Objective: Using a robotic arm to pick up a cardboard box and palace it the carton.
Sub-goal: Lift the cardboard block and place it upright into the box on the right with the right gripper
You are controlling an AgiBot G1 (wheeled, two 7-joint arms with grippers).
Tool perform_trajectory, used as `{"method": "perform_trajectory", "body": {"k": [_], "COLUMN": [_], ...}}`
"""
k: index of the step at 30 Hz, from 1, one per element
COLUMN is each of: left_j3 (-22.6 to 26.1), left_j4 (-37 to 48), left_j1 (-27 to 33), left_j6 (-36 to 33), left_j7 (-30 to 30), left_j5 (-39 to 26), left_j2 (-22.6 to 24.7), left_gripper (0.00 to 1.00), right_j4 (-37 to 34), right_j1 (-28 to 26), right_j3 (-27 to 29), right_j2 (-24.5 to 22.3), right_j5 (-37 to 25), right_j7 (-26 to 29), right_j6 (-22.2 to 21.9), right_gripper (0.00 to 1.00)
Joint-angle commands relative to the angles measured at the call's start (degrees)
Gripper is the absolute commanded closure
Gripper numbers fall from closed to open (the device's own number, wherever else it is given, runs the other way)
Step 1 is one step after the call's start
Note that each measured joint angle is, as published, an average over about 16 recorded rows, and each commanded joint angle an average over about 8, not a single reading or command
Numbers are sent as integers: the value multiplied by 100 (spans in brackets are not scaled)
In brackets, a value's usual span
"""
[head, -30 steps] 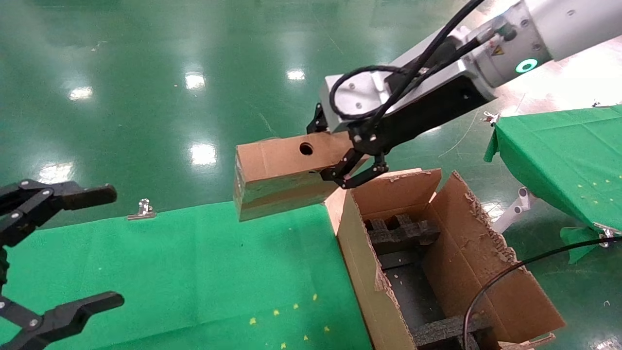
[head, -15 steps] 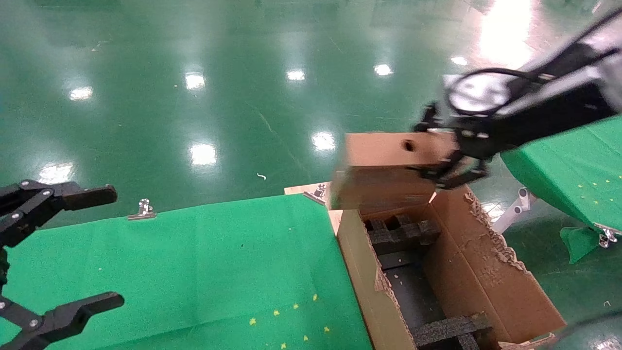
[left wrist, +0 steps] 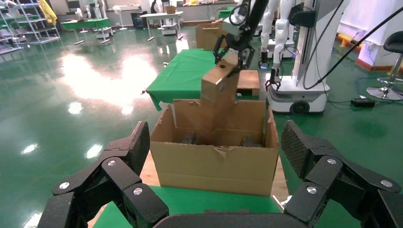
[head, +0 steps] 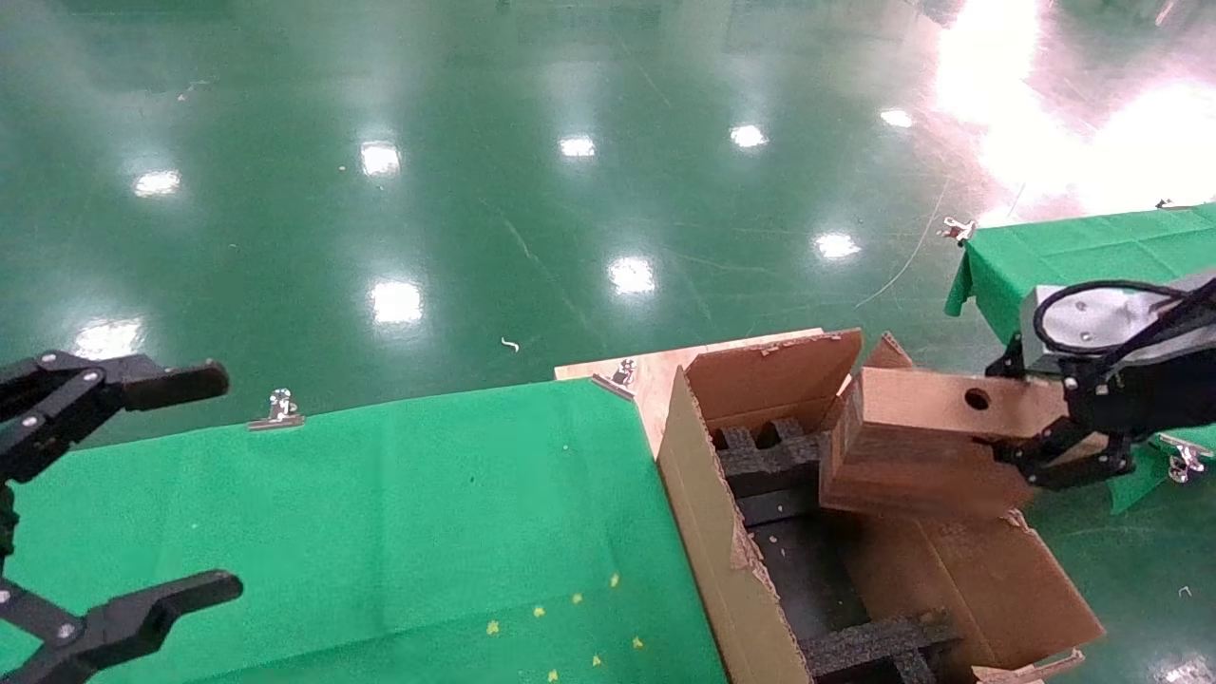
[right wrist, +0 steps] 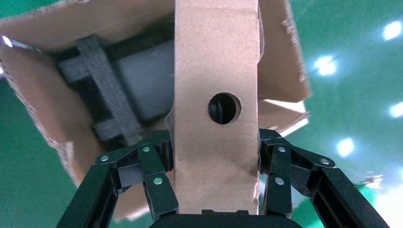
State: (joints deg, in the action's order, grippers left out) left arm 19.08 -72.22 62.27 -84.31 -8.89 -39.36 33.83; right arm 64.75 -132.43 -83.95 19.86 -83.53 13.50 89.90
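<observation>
My right gripper (head: 1035, 451) is shut on the cardboard box (head: 936, 442), a small plain brown box with a round hole. It holds the box in the air over the far right flap of the carton (head: 708, 503). The carton is large, brown, open, with ragged flaps and black foam inserts (head: 774, 446) inside. In the right wrist view the fingers (right wrist: 159, 164) clamp both sides of the box (right wrist: 216, 95) above the carton (right wrist: 43, 107). The left wrist view shows the carton (left wrist: 216, 161) and the held box (left wrist: 219, 83) beyond. My left gripper (head: 190, 484) is open and empty at the far left.
The carton stands at the right end of a green-clothed table (head: 380, 513), on a bare wooden strip (head: 651, 375). A second green-clothed table (head: 1073, 252) stands to the right. Metal clips (head: 277, 410) hold the cloth. The floor is glossy green.
My right gripper has carried the cardboard box to the right, from above the table's far edge to over the carton's right side. The left gripper has not moved.
</observation>
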Motion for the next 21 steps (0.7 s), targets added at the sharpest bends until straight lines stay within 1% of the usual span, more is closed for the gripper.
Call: {"method": "perform_trajectory", "body": {"k": [1,10,12,14,16,21], "left_j3": [0,0,0,0,0,0], "left_j4": [0,1,1,1,1,2], "left_j1": [0,-1,-1,-1,-1,0], "left_j6": [0,1,1,1,1,1], "left_j7": [0,0,0,1,1,1], "left_j5": [1,3,3,4,4,4], "left_j2": [0,0,0,0,0,0], "left_gripper": [0,0,0,0,0,0], "right_j4": [-21,-59,-95,-156,-207,-79], "right_j1": [31,67,105,190,315,701], "right_j3": [-113,-150,-159,-204,-256,-418], "right_j2": [-107,-116,-113,-129,-158,-328], "right_j5": [38,34,43,41,54,9], "right_j7": [63,120,224,481,865,2127], "right_j6": [-55,-118,-153,-260,-418,-997], "right_gripper": [100,100,100,100,100,100]}}
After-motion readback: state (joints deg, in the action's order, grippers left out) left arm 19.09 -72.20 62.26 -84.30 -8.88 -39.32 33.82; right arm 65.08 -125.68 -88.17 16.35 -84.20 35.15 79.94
